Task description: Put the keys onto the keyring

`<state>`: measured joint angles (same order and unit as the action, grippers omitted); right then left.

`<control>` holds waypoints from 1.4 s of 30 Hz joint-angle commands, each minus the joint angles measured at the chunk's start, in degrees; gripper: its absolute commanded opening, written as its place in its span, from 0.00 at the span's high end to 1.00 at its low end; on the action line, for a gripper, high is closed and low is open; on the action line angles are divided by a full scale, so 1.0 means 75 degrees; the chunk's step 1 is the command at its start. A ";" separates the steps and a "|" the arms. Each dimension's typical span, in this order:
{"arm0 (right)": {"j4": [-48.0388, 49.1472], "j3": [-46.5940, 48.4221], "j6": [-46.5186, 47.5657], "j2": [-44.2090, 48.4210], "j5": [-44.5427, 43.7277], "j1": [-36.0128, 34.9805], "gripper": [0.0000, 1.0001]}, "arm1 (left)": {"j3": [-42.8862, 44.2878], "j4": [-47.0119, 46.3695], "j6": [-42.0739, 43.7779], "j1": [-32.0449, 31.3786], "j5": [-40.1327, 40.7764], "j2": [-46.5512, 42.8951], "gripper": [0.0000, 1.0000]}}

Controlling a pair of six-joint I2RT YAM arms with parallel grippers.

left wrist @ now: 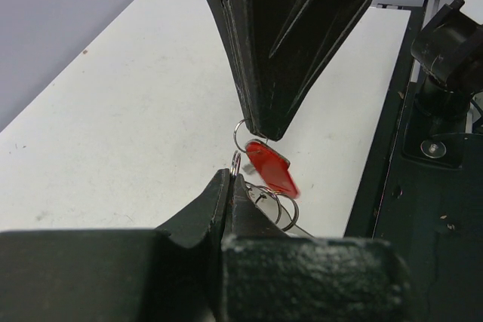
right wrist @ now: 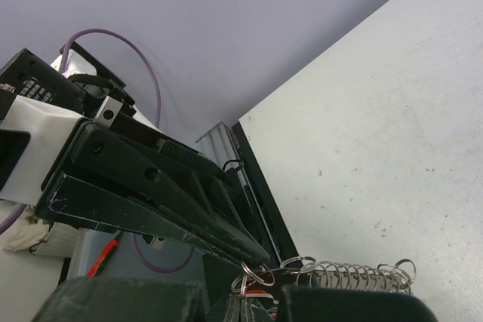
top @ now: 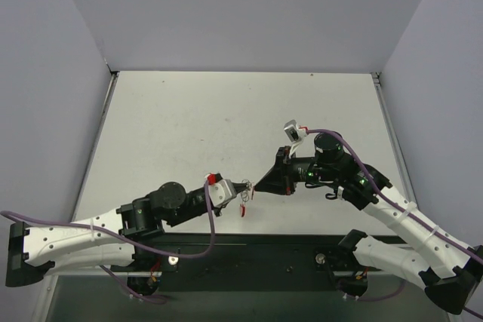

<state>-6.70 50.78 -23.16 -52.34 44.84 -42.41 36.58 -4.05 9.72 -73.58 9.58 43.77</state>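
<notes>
Above the middle of the worktop's (top: 226,111) near edge, the left gripper (top: 245,186) and right gripper (top: 257,184) meet tip to tip. Both are pressed together, pinching the wire rings (right wrist: 355,273) of the red keyring (left wrist: 272,170), which hangs between them.

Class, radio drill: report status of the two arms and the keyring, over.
Left gripper and right gripper shut, tips meeting on keyring, held above table. Key tag in sight. Nothing in the way.
</notes>
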 commanded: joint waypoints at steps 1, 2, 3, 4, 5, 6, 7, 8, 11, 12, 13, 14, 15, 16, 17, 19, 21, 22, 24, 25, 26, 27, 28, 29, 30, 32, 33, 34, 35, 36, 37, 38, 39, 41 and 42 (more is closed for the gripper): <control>0.0319 0.0084 -0.0041 0.0123 0.0092 0.0018 1.00 | 0.0256 -0.0561 0.0134 -0.0068 0.0035 -0.0315 1.00; 0.0319 0.0084 -0.0030 0.0111 0.0092 0.0030 1.00 | 0.0221 -0.0584 0.0146 -0.0080 0.0000 -0.0386 1.00; 0.0319 0.0084 -0.0018 0.0123 0.0103 0.0030 1.00 | 0.0209 -0.0584 0.0181 -0.0091 -0.0035 -0.0514 1.00; 0.0331 0.0073 -0.0018 0.0111 0.0103 0.0030 1.00 | 0.0163 -0.0561 0.0193 -0.0080 -0.0082 -0.0573 1.00; 0.0331 0.0072 0.0005 0.0123 0.0103 0.0030 1.00 | 0.0162 -0.0549 0.0216 -0.0080 -0.0117 -0.0609 1.00; 0.0342 0.0084 -0.0006 0.0134 0.0092 0.0030 1.00 | 0.0139 -0.0538 0.0228 -0.0080 -0.0176 -0.0690 1.00; 0.0331 0.0084 -0.0006 0.0134 0.0092 0.0030 1.00 | 0.0139 -0.0526 0.0216 -0.0091 -0.0200 -0.0726 1.00; 0.0331 0.0084 -0.0006 0.0134 0.0080 0.0030 1.00 | 0.0127 -0.0537 0.0228 -0.0103 -0.0235 -0.0738 1.00; 0.0331 0.0096 -0.0018 0.0111 0.0068 0.0042 1.00 | 0.0150 -0.0549 0.0251 -0.0150 -0.0363 -0.0738 1.00; 0.0331 0.0108 -0.0018 0.0099 0.0068 0.0042 1.00 | 0.0162 -0.0549 0.0251 -0.0150 -0.0364 -0.0680 1.00; 0.0342 0.0108 -0.0029 0.0099 0.0068 0.0042 1.00 | 0.0174 -0.0561 0.0251 -0.0150 -0.0387 -0.0645 1.00; 0.0342 0.0119 -0.0030 0.0088 0.0080 0.0042 1.00 | 0.0197 -0.0549 0.0251 -0.0173 -0.0387 -0.0586 1.00; 0.0331 0.0131 -0.0041 0.0076 0.0080 0.0042 1.00 | 0.0244 -0.0538 0.0263 -0.0185 -0.0364 -0.0493 1.00; 0.0331 0.0131 -0.0041 0.0076 0.0103 0.0042 1.00 | 0.0256 -0.0526 0.0275 -0.0185 -0.0352 -0.0446 1.00; 0.0331 0.0143 -0.0041 0.0076 0.0115 0.0042 1.00 | 0.0256 -0.0537 0.0275 -0.0208 -0.0341 -0.0410 1.00; 0.0331 0.0131 -0.0041 0.0087 0.0103 0.0042 1.00 | 0.0302 -0.0573 0.0240 -0.0220 -0.0107 -0.0340 1.00; 0.0342 0.0096 -0.0053 0.0099 0.0103 0.0042 1.00 | 0.0314 -0.0561 0.0240 -0.0244 -0.0024 -0.0328 1.00; 0.0331 0.0096 -0.0076 0.0099 0.0115 0.0042 1.00 | 0.0280 -0.0596 0.0228 -0.0232 -0.0001 -0.0328 1.00; 0.0331 0.0084 -0.0088 0.0111 0.0115 0.0042 1.00 | 0.0279 -0.0654 0.0216 -0.0232 0.0011 -0.0316 1.00; 0.0331 0.0061 -0.0088 0.0111 0.0115 0.0042 1.00 | 0.0268 -0.0666 0.0216 -0.0232 0.0023 -0.0293 1.00; 0.0331 0.0061 -0.0100 0.0134 0.0115 0.0042 1.00 | 0.0279 -0.0655 0.0216 -0.0232 0.0034 -0.0281 1.00; 0.0319 0.0061 -0.0100 0.0146 0.0115 0.0042 1.00 | 0.0279 -0.0632 0.0216 -0.0244 0.0046 -0.0258 1.00; 0.0319 0.0061 -0.0100 0.0146 0.0115 0.0042 1.00 | 0.0314 -0.0631 0.0205 -0.0232 0.0058 -0.0223 1.00; 0.0319 0.0061 -0.0100 0.0158 0.0104 0.0042 1.00 | 0.0326 -0.0631 0.0205 -0.0232 0.0058 -0.0199 1.00; 0.0319 0.0061 -0.0100 0.0169 0.0103 0.0042 1.00 | 0.0326 -0.0620 0.0205 -0.0244 0.0046 -0.0141 1.00; 0.0331 0.0061 -0.0111 0.0170 0.0115 0.0042 1.00 | 0.0361 -0.0608 0.0205 -0.0244 0.0035 -0.0105 1.00; 0.0319 0.0072 -0.0112 0.0170 0.0115 0.0042 1.00 | 0.0373 -0.0608 0.0205 -0.0244 0.0035 -0.0071 1.00; 0.0319 0.0061 -0.0100 0.0170 0.0115 0.0042 1.00 | 0.0373 -0.0608 0.0205 -0.0255 0.0035 -0.0047 1.00; 0.0319 0.0072 -0.0111 0.0181 0.0115 0.0042 1.00 | 0.0373 -0.0619 0.0216 -0.0256 0.0046 -0.0035 1.00; 0.0319 0.0072 -0.0112 0.0181 0.0115 0.0042 1.00 | 0.0373 -0.0631 0.0216 -0.0267 0.0070 -0.0023 1.00; 0.0331 0.0061 -0.0123 0.0181 0.0115 0.0042 1.00 | 0.0373 -0.0631 0.0216 -0.0267 0.0081 -0.0035 1.00; 0.0319 0.0061 -0.0112 0.0170 0.0127 0.0042 1.00 | 0.0373 -0.0631 0.0216 -0.0267 0.0116 -0.0023 1.00; 0.0331 0.0049 -0.0112 0.0181 0.0127 0.0042 1.00 | 0.0350 -0.0654 0.0205 -0.0279 0.0128 -0.0023 1.00; 0.0319 0.0049 -0.0123 0.0181 0.0115 0.0042 1.00 | 0.0361 -0.0655 0.0205 -0.0279 0.0186 -0.0035 1.00; 0.0331 0.0037 -0.0123 0.0193 0.0127 0.0042 1.00 | 0.0361 -0.0666 0.0205 -0.0291 0.0210 -0.0023 1.00</control>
<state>-6.74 50.78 -23.64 -52.12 44.77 -42.35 36.58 -4.67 11.18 -75.33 9.45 43.68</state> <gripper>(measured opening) 0.026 0.023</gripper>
